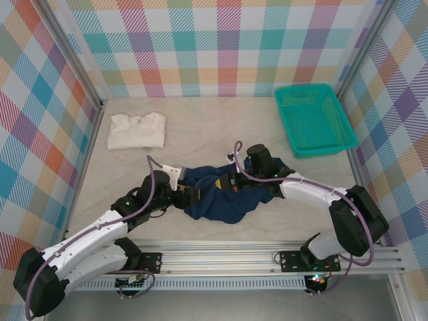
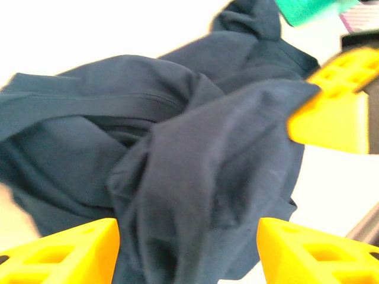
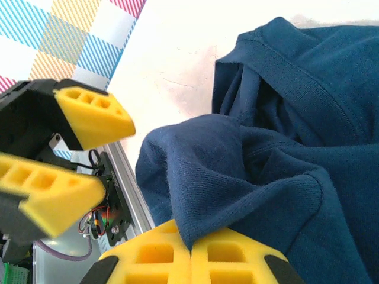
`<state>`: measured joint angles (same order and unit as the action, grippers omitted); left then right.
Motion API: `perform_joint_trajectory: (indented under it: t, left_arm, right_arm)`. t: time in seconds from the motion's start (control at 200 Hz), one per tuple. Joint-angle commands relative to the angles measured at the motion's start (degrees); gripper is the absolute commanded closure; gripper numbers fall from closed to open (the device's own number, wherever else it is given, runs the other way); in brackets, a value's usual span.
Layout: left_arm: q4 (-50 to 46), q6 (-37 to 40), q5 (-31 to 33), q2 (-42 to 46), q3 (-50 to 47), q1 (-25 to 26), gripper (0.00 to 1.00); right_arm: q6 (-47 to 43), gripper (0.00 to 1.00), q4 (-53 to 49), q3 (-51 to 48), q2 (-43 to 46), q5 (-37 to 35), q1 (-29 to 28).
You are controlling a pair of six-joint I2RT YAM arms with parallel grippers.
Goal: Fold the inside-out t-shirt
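This is a robotics lab test cell: colourful plaid panels (image 1: 227,47) wall in a pale surface (image 1: 221,127) on the far, left and right sides. Along the near edge, an aluminium rail (image 1: 227,257) carries a left arm (image 1: 87,244) and a right arm (image 1: 314,194) bolted side by side.

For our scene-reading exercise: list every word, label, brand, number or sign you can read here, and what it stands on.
None is readable: the navy t-shirt, white shirt, green basket and checked walls carry no legible text.
Any markings on the circuit board are too small to read.
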<state>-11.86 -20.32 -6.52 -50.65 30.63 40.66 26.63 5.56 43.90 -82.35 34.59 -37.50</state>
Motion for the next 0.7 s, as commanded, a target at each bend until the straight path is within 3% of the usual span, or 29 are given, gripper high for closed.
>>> perform_joint_trajectory:
  t: [0.0, 0.085, 0.16, 0.235, 0.305, 0.4, 0.46, 0.585, 0.695]
  left_arm:
    - [0.64, 0.34, 0.58, -4.03, 2.16, 2.11, 0.36]
    - [-0.52, 1.19, 6.39, -9.48, 4.97, 2.11, 0.42]
    - [0.78, 2.52, 8.09, -13.38, 6.42, 2.00, 0.58]
    - [3.02, 3.10, 4.50, -15.93, 7.32, 1.16, 0.83]
    - [6.14, 2.30, -4.14, -15.99, 7.12, -0.57, 1.00]
    - [12.66, -1.03, -20.24, -13.82, 4.95, -4.23, 1.00]
    - [17.16, -4.08, -27.14, -11.94, 2.99, -6.35, 1.00]
    - [21.18, -7.94, -30.70, -9.40, 0.75, -7.40, 1.00]
    - [21.88, -9.00, -31.52, -9.38, 0.83, -7.61, 1.00]
  right_arm:
    - [0.46, 1.00, 0.97, 0.50, -0.27, 1.37, 0.23]
    - [-0.66, 1.00, 0.55, 0.23, 0.22, 1.50, 0.23]
    - [-3.28, 1.00, -1.41, -0.17, 1.39, 1.01, 0.23]
    - [-6.97, 1.00, -5.17, -0.35, 3.05, -1.66, 0.39]
    - [-9.83, 1.00, -10.07, 0.25, 3.95, -6.55, 0.40]
    - [-10.29, 1.00, -17.04, 1.46, 4.91, -18.74, 0.10]
    - [-10.11, 1.00, -21.20, 2.90, 4.62, -25.76, -0.43]
    - [-11.40, 0.89, -23.68, 3.92, 5.17, -31.97, -2.62]
    - [-13.19, 0.77, -21.10, 1.67, 9.00, -31.77, -5.02]
